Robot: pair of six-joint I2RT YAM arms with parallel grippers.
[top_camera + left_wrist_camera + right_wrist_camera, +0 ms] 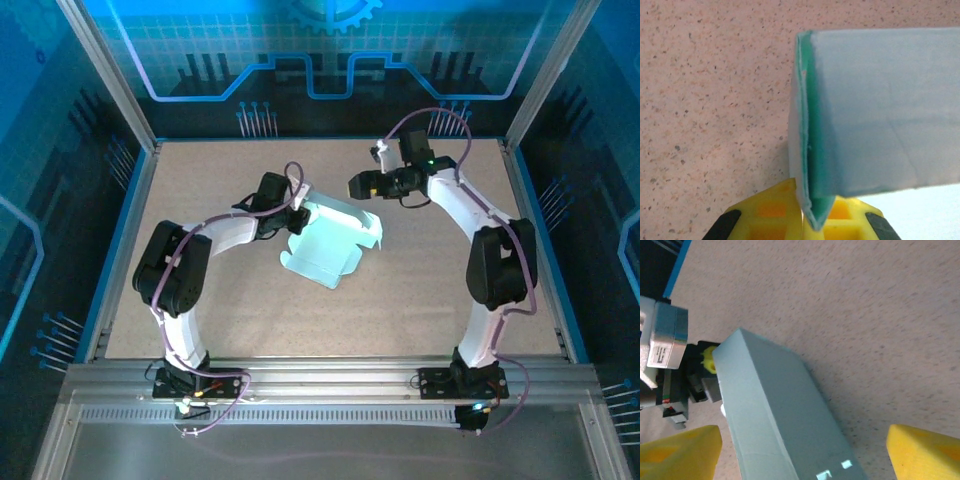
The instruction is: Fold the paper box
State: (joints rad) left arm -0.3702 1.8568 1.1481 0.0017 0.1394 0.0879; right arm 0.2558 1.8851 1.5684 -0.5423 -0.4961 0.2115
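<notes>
The box (325, 258), mid-desk (430, 300), looks like light, thin, easily creased card. The left hand (297, 217) pinches a raised flap; the right hand (357, 186) hangs released. Best gripped near folds.

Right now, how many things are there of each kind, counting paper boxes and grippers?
paper box: 1
grippers: 2, the left gripper shut on the box's card, the right gripper open
total: 3

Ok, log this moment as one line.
left tool: shut on paper box edge | right tool: open, over box | box: partly folded, on table
</notes>
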